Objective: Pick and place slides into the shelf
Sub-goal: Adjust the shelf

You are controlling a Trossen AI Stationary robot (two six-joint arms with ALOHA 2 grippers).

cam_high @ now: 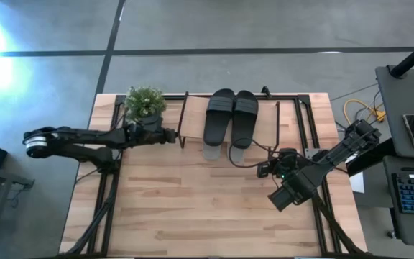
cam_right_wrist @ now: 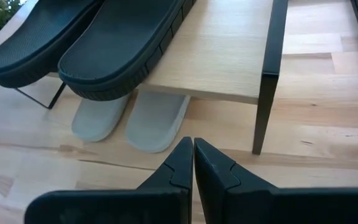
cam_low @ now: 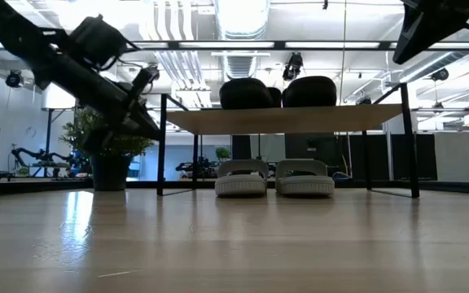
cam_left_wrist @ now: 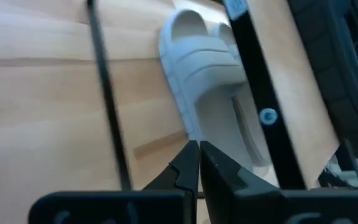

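The shelf (cam_high: 266,119), a light wood board on thin black legs, stands at the table's far middle. The black pair of slides (cam_high: 230,115) lies side by side on its top board (cam_right_wrist: 222,56). The pale grey-green pair (cam_low: 271,177) rests sole down on the table under the board, its ends poking out at the near side (cam_right_wrist: 129,118). My left gripper (cam_high: 176,135) hovers shut just left of the shelf's left legs, pointing at the nearer pale slide (cam_left_wrist: 204,62). My right gripper (cam_high: 263,170) is shut above the table, near and right of the shelf.
A potted green plant (cam_high: 145,104) stands at the far left, beside the shelf and right behind my left arm. Black cables (cam_high: 246,160) run over the table near my right gripper. Bare wooden tabletop (cam_high: 192,208) stretches across the near half.
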